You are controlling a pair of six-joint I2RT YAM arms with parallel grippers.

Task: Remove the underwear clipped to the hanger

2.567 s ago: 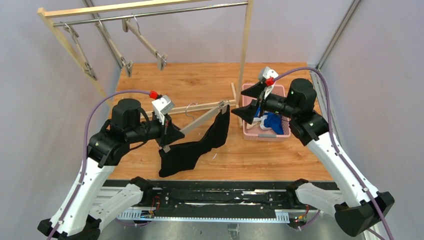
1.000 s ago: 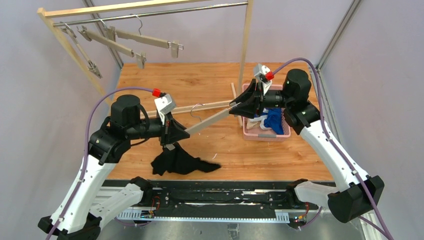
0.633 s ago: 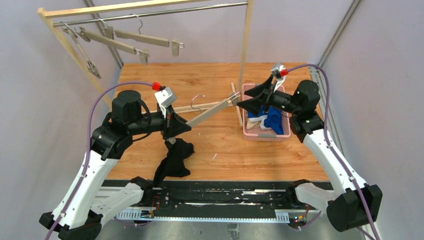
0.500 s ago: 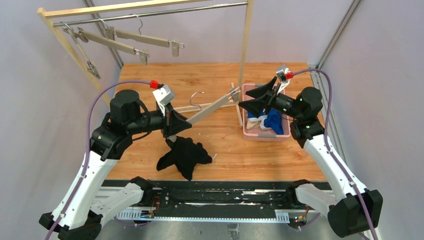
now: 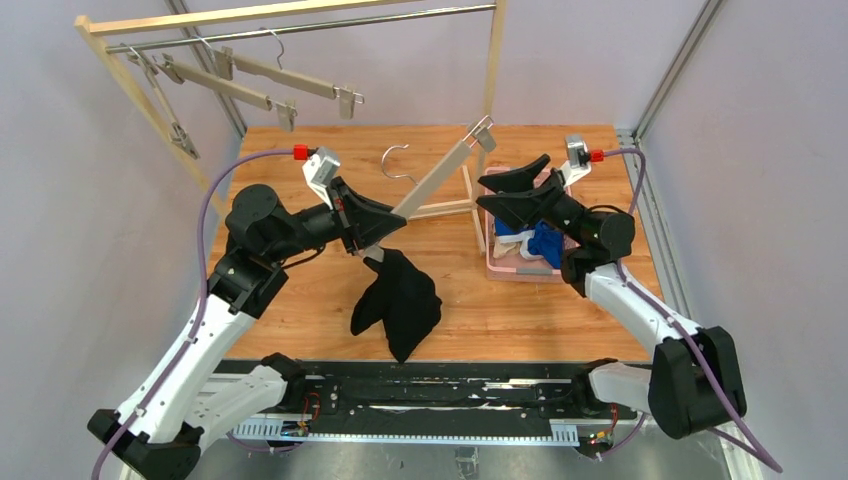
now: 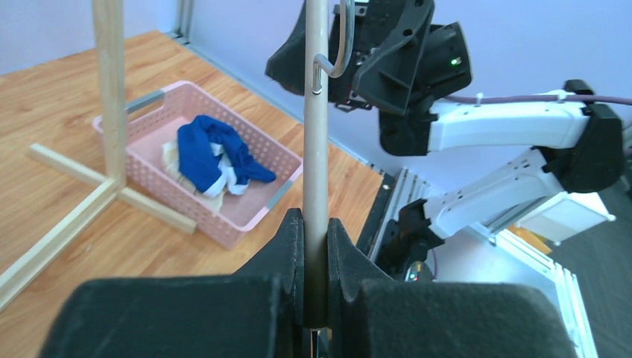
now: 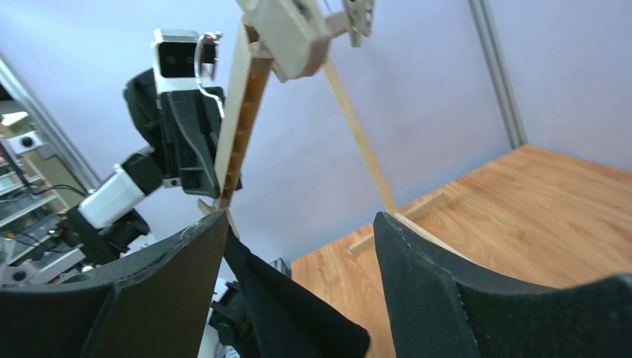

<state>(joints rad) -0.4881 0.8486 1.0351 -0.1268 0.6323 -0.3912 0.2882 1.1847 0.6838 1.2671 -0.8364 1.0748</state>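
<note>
Below centre of the overhead view, we see the plain black cloth underwear (image 5: 400,300) dangling from the lower end of a tilted beige clip hanger (image 5: 440,173). Our left gripper (image 5: 383,228) is clamped on the hanger's bar. Our right gripper (image 5: 483,190) stands open just right of it, above a pink plastic basket (image 6: 149,175) holding bright blue underwear (image 6: 212,153).

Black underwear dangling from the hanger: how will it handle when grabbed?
Probably floppy: the black underwear hangs in limp folds below the hanger. Likely light: the left gripper, pinching the hanger at one end, holds it angled upward. It may swing when tugged, since it dangles from one end only.
</note>
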